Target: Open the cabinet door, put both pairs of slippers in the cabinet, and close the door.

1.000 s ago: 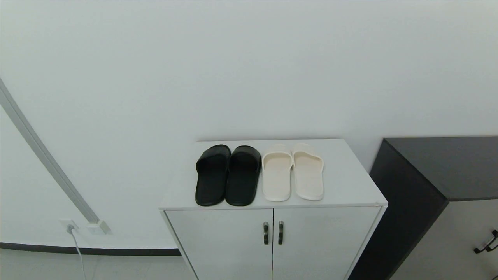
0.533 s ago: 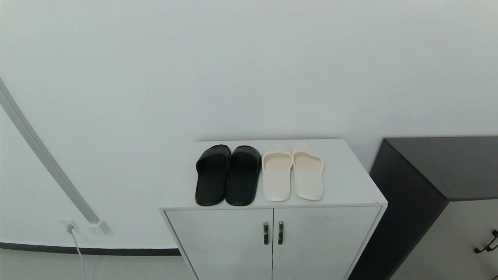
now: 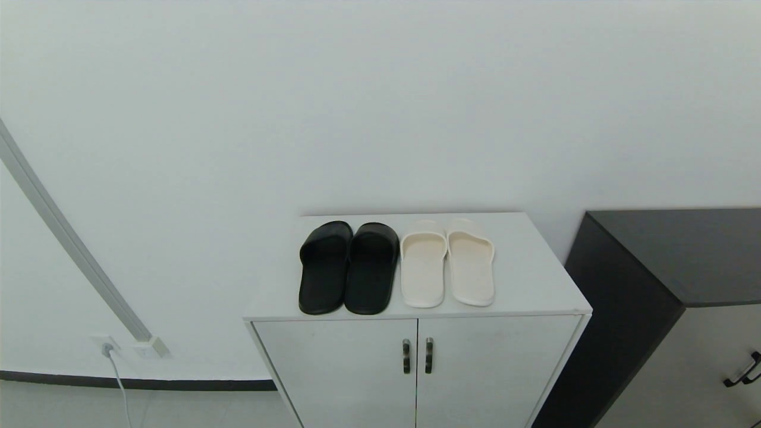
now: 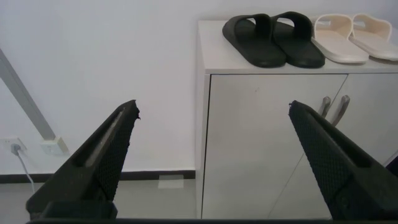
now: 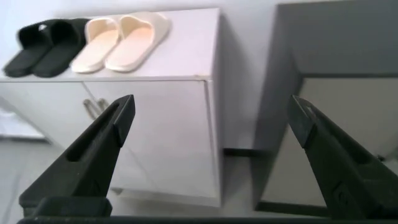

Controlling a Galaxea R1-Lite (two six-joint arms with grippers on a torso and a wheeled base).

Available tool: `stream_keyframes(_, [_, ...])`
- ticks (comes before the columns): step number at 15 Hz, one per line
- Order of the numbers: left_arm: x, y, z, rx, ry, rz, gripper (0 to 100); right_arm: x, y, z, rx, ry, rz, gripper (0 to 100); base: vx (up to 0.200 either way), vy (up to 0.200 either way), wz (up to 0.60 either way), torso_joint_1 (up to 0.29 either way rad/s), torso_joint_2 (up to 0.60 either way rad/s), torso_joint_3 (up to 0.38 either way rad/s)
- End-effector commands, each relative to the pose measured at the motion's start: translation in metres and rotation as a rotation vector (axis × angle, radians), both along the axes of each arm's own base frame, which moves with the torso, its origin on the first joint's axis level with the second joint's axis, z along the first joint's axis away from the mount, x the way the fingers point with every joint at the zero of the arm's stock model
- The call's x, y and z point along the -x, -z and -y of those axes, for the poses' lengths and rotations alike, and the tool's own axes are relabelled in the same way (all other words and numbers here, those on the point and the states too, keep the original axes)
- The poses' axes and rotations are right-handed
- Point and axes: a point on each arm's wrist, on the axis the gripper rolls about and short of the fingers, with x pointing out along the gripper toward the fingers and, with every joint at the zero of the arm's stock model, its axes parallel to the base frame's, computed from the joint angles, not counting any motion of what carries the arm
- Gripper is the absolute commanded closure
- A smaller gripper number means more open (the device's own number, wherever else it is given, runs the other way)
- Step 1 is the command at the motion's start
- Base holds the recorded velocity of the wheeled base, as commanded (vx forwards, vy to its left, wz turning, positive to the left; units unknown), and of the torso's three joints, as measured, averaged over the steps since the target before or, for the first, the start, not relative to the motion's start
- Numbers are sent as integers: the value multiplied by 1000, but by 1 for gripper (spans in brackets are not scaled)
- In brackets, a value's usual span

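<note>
white cabinet (image 3: 535, 285) lower centre of head view, doors (image 3: 339, 368) shut; black slippers (image 3: 348, 267), cream slippers (image 3: 447, 264) on top. left gripper (image 4: 212, 107), right gripper (image 5: 211, 99) both spread wide, empty (well short of cabinet). step: door opening, not begun. next: clamp door handle (image 3: 428, 355), pull outward.

My head view cuts off the lower part of the white cabinet (image 3: 535, 279); its shut doors (image 3: 339, 371) hide the inside. The dark cabinet (image 3: 618, 321) runs past the right edge.
</note>
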Motion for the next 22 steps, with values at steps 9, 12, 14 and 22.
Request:
stream_keyframes(9, [0, 0, 0, 2, 0, 0, 0, -182, -33, -149, -87, -198, -233, 0, 0, 0, 0, 0, 0, 0])
stream_keyframes(12, [0, 0, 0, 2, 0, 0, 0, -210, -27, -197, -81, -138, -225, 0, 0, 0, 0, 0, 0, 0])
stream_keyframes(14, [0, 0, 0, 2, 1, -1, 0, -232, -19, -222, -63, -83, -212, 0, 0, 0, 0, 0, 0, 0])
stream_keyframes(22, [0, 0, 0, 0, 1, -1, 0, -304, 29, -286, -23, 85, -159, 0, 0, 0, 0, 0, 0, 0])
